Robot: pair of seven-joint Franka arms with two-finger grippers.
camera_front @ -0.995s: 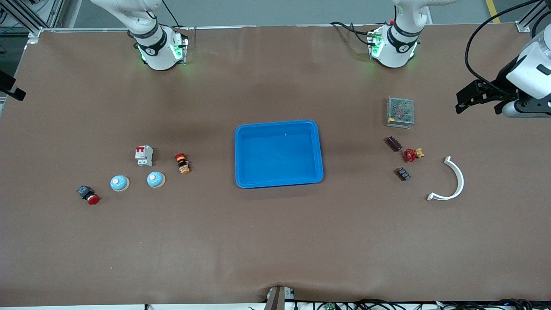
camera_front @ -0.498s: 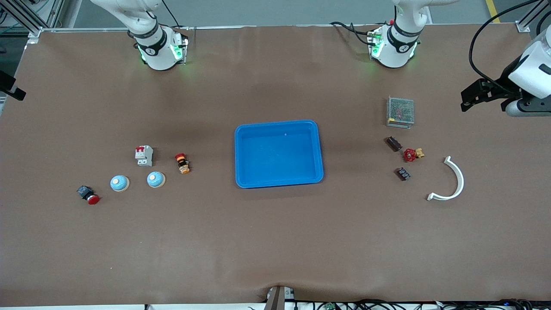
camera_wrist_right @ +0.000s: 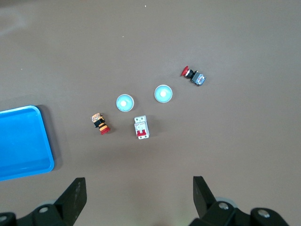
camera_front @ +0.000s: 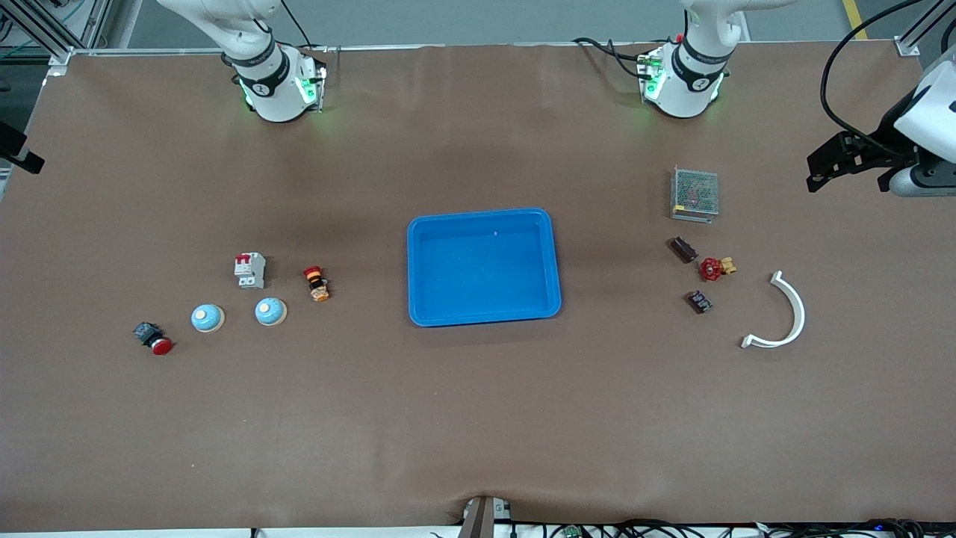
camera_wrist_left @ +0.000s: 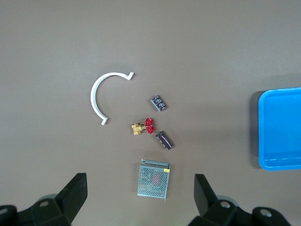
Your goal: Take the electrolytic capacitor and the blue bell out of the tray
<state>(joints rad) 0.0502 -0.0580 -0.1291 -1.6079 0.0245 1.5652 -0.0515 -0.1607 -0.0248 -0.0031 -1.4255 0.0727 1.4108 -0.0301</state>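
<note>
Drifting farther toward its table end, the left gripper (camera_front: pixel 821 164) hangs open, half cut off, well apart from the capacitor (camera_front: pixel 683 249) lying beside the red valve (camera_front: pixel 710 268); the right gripper (camera_wrist_right: pixel 138 197), also open, sits high over the two bells (camera_wrist_right: pixel 124 102).

Mid-frame, a blue bell (camera_wrist_right: pixel 124 102) and a second bell (camera_wrist_right: pixel 163 93) lie side by side, near a breaker (camera_wrist_right: pixel 141 127). A blue tray (camera_wrist_right: pixel 23 141) meets the frame's edge. The right gripper (camera_wrist_right: pixel 138 188) has its fingers spread wide.
</note>
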